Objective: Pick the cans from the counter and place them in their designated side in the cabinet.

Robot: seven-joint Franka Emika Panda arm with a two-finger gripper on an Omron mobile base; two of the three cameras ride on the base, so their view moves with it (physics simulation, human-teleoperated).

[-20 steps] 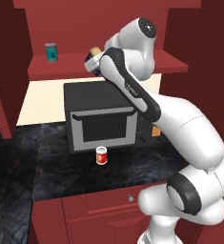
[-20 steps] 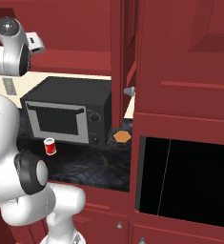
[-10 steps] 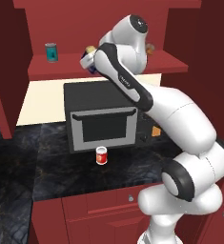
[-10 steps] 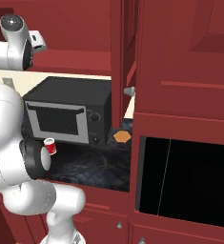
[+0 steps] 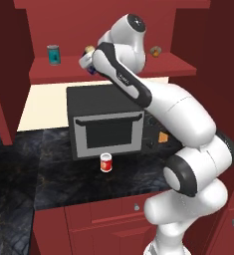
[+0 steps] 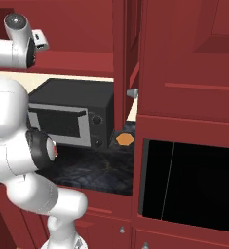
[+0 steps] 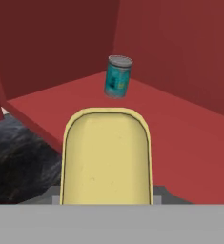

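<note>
My gripper (image 5: 90, 60) is shut on the navy-blue can (image 5: 91, 68) with a yellow top, held at the front edge of the cabinet shelf (image 5: 49, 73), above the microwave. In the hand view the can's yellow top (image 7: 106, 157) covers the fingertips and faces the camera. The red can (image 5: 105, 162) with a white band stands upright on the black counter (image 5: 54, 172), just in front of the microwave door.
A teal can (image 5: 53, 54) (image 7: 118, 76) stands on the left part of the shelf. A small tan object (image 5: 156, 51) lies on its right part. The black microwave (image 5: 108, 122) sits under the shelf, with an orange object (image 6: 123, 139) beside it.
The arm's elbow has moved up slightly, and the gripper has edged slightly left along the shelf front, still holding the navy-blue can.
</note>
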